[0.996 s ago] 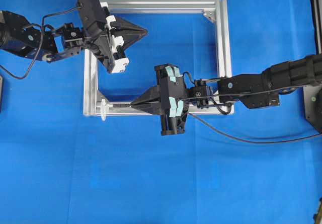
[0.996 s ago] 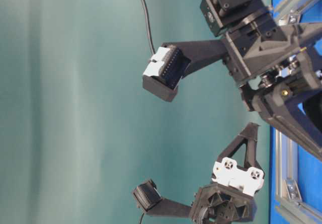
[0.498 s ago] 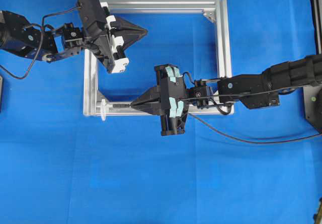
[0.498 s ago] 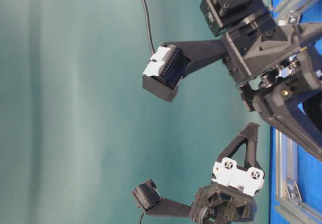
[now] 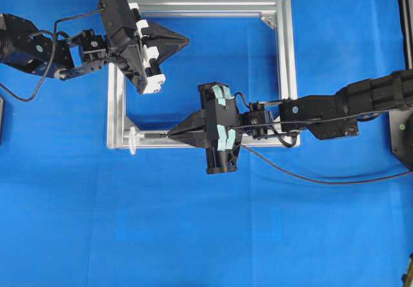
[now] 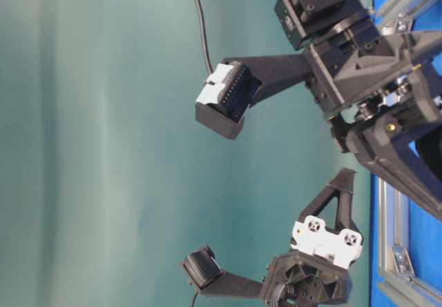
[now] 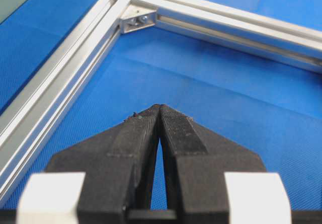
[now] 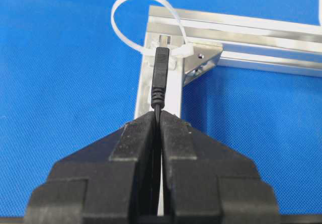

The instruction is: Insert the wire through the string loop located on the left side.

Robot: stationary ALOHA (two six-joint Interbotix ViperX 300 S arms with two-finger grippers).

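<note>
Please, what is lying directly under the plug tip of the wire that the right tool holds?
In the right wrist view, the plug tip hangs over the silver frame at its corner, just before the white string loop. The frame surface beneath the right tool is bare.

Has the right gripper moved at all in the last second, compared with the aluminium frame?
No. In the overhead view the right gripper sits at the same spot over the frame, its tip just as near the string loop.
</note>
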